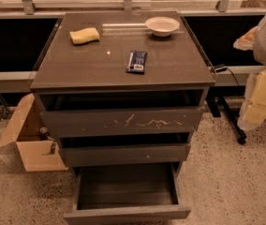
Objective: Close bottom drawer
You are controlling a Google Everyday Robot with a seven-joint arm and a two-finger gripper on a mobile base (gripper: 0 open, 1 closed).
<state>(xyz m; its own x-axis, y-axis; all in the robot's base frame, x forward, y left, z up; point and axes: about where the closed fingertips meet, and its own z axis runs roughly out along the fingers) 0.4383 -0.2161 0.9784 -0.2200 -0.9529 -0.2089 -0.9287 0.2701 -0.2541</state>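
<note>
The bottom drawer is the lowest of three in a dark grey-brown cabinet. It is pulled far out toward me, and its plain front panel sits near the lower edge of the view. Its inside looks empty. Above it, the middle drawer and the scratched top drawer each stand slightly out. My arm enters from the right edge. The gripper, pale yellowish under a white housing, hangs to the right of the cabinet above the level of its top, well apart from the bottom drawer.
On the cabinet top lie a yellow sponge, a white bowl and a dark snack packet. An open cardboard box stands on the floor to the left. A black caster leg stands to the right. A window ledge runs behind.
</note>
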